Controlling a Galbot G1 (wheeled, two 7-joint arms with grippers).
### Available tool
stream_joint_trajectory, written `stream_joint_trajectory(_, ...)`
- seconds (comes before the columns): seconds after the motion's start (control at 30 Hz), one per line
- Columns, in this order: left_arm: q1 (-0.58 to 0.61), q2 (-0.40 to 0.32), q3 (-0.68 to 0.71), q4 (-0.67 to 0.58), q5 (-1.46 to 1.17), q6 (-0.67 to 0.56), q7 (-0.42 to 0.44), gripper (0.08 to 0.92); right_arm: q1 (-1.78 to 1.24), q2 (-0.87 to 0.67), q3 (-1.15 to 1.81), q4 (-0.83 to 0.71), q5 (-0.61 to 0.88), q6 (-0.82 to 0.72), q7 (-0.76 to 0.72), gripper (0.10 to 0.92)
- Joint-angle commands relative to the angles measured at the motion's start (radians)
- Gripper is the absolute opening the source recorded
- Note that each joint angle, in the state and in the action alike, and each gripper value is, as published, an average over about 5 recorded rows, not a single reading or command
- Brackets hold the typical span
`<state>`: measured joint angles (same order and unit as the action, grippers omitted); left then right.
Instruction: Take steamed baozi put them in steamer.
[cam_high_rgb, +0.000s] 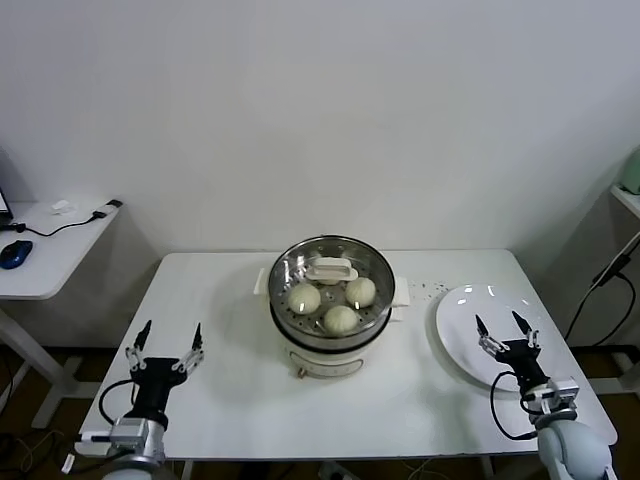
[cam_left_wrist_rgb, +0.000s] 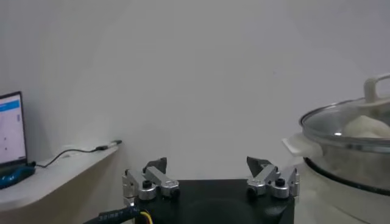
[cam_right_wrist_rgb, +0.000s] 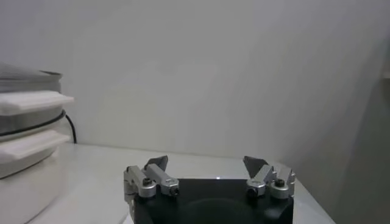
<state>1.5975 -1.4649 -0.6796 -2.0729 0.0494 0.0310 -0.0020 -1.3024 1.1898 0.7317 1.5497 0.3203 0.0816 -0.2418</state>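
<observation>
The steamer, a shiny steel pot on a white base, stands mid-table with a glass lid on it. Three cream-white baozi show through the lid on the perforated floor. My left gripper hovers open and empty over the table's front left, well apart from the pot. My right gripper is open and empty above the white plate. The left wrist view has the left gripper open, with the lidded steamer beyond. In the right wrist view the right gripper is open beside the steamer.
Nothing lies on the plate at the table's right. Dark specks dot the table between pot and plate. A side desk to the left holds a blue mouse, a cable and a laptop. A shelf edge stands at far right.
</observation>
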Motion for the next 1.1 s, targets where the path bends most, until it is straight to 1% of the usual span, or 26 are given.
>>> stream_joint_trajectory(0.03, 0.057, -0.023, -0.05, 0.031, -0.069, -0.118, 0.024, 0.823, -0.036, -0.003, 0.013, 0.038, 0.037, 0.001, -0.006, 0.823)
stream_joint_trajectory(0.6, 0.065, -0.038, -0.033, 0.022, -0.014, -0.111, 0.039, 0.823, -0.057, 0.007, 0.028, 0.056, 0.039, 0.016, -0.04, 0.823)
stream_joint_trajectory(1.1, 0.052, -0.047, -0.03, 0.048, -0.011, -0.115, 0.043, 0.823, -0.061, 0.019, 0.031, 0.046, 0.042, 0.023, -0.051, 0.823)
